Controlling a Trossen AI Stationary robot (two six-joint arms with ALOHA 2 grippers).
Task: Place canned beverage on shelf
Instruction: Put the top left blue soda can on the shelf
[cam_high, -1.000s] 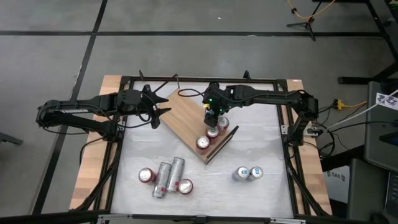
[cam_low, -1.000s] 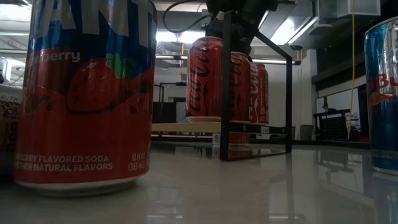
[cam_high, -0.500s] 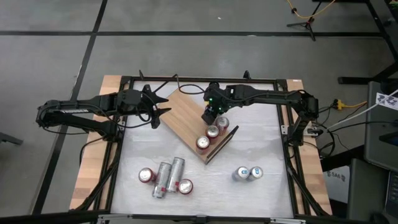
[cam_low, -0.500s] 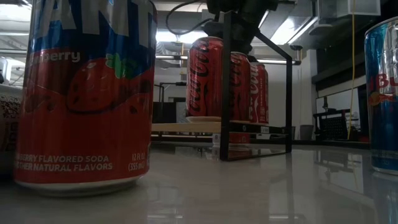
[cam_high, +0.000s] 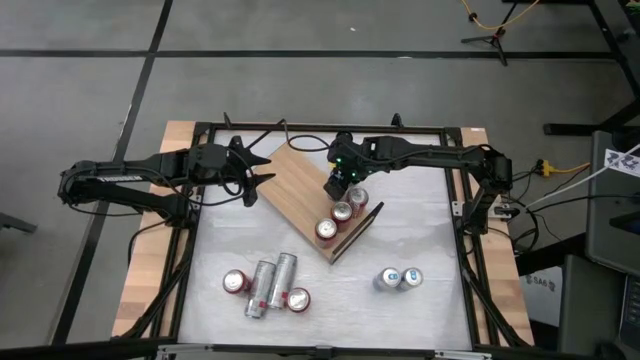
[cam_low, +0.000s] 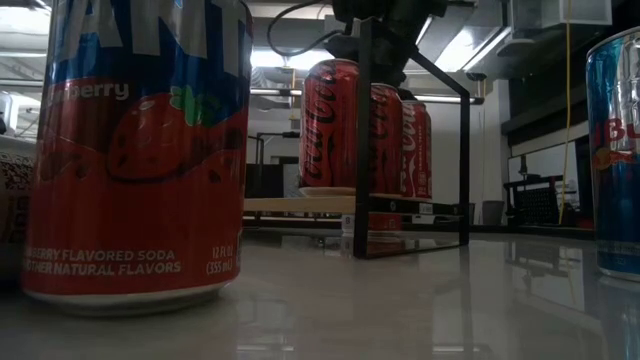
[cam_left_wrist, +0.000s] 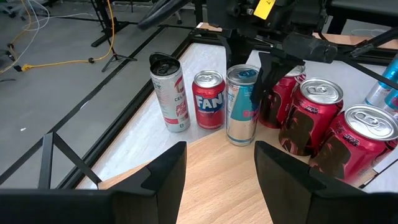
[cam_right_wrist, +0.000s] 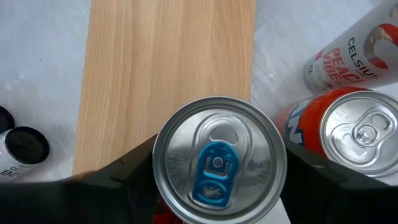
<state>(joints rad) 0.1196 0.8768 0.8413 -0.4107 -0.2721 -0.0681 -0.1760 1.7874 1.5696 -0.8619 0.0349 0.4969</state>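
Your right pincer (cam_high: 338, 186) was clamped on a silver can with a blue tab (cam_right_wrist: 217, 162), one dark finger on each side of its body, and the can stood upright with its base at the wood of the shelf (cam_high: 295, 185). That shelf lay slantwise on the far middle of the worktop (cam_high: 420, 230). Just right of the held can, three red cans (cam_high: 342, 212) stood in a row on the board, running alongside the black wire rail (cam_high: 360, 228) at its near-right end. Your left pincer (cam_high: 262, 180) hung at the shelf's far-left corner, its fingers apart with nothing between them. Farther out, four cans (cam_high: 263, 288) sat bunched at the near left of the worktop, two of them lying on their sides, and a pair of blue-topped cans (cam_high: 398, 278) stood side by side at the near right.
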